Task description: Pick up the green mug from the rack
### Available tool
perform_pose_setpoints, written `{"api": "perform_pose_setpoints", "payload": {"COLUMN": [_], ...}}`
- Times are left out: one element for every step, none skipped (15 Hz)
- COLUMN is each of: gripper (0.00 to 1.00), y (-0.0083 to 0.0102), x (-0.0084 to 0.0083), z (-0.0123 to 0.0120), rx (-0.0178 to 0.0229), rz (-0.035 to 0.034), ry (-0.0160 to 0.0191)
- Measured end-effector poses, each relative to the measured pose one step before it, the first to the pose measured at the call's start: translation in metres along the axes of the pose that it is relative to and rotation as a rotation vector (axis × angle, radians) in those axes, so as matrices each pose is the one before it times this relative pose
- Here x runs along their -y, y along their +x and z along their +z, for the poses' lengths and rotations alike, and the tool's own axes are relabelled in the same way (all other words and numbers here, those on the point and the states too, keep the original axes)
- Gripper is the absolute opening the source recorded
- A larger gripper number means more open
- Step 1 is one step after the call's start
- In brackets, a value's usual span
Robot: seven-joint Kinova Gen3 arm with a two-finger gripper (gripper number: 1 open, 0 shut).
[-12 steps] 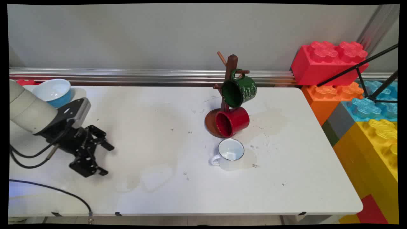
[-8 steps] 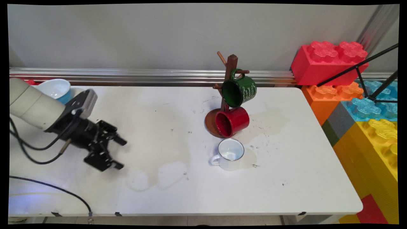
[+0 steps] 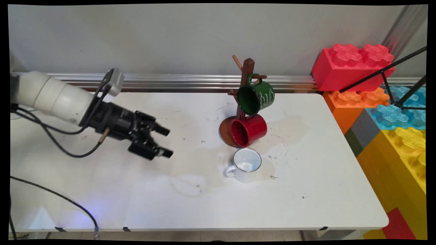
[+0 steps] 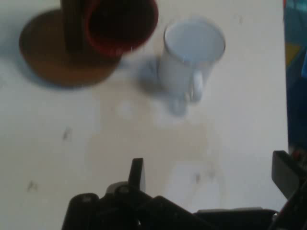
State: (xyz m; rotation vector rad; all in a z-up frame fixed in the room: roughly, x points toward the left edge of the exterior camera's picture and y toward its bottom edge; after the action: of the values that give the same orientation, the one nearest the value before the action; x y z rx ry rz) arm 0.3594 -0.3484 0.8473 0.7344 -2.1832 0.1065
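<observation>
My gripper [image 3: 166, 142] hangs above the table left of centre, open and empty, fingers pointing right toward the mugs. A white mug [image 3: 246, 165] stands upright on the table, its handle toward my gripper, some way to the right. Behind it a wooden mug tree [image 3: 246, 83] holds a green mug [image 3: 255, 97] up high and a red mug [image 3: 248, 130] low by its round base. In the hand view the white mug [image 4: 192, 57] lies ahead with its handle facing me, the red mug [image 4: 120, 24] and the brown base [image 4: 53, 57] to its left; my gripper [image 4: 211, 177] shows wide apart fingers.
Large toy blocks, red [image 3: 351, 66], orange [image 3: 354, 102], blue [image 3: 398, 112] and yellow [image 3: 402, 156], stack beyond the table's right edge. A black tripod leg [image 3: 385, 71] crosses them. Black cables [image 3: 61, 204] trail over the table's left front. A metal rail [image 3: 187, 81] runs along the wall.
My arm has swung right and up from the table's left side, bringing the open gripper closer to the mugs. The mugs and tree have not moved.
</observation>
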Motion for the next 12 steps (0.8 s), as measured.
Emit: {"api": "perform_pose_setpoints", "payload": {"gripper": [1.0, 1.0, 1.0, 1.0, 1.0, 1.0, 1.0, 1.0, 1.0, 1.0, 1.0, 1.0], "y": [0.00646, 0.0099, 0.00635, 0.00619, 0.00554, 0.00391, 0.00587, 0.00423, 0.00619, 0.00414, 0.00628, 0.00412], "x": [-0.00008, -0.00022, -0.00065, -0.00125, -0.0013, -0.00136, -0.00228, -0.00184, -0.00313, -0.00231, -0.00344, -0.00246], "z": [0.00318, 0.00601, 0.00469, 0.00479, 0.00444, 0.00314, 0.00483, 0.00347, 0.00539, 0.00372, 0.00572, 0.00381], "rx": [-0.02536, -0.03394, -0.01851, -0.0167, -0.01375, -0.00922, -0.01376, -0.0096, -0.01256, -0.00764, -0.01035, -0.00557], "rz": [-0.0058, -0.00621, -0.00231, -0.00304, -0.00264, -0.00249, -0.00477, -0.00474, -0.00744, -0.00605, -0.00881, -0.00612], "ry": [-0.00241, -0.00367, -0.00068, 0.00149, 0.00147, 0.00091, 0.00087, 0.00111, 0.00135, 0.00206, 0.00288, 0.00327]}}
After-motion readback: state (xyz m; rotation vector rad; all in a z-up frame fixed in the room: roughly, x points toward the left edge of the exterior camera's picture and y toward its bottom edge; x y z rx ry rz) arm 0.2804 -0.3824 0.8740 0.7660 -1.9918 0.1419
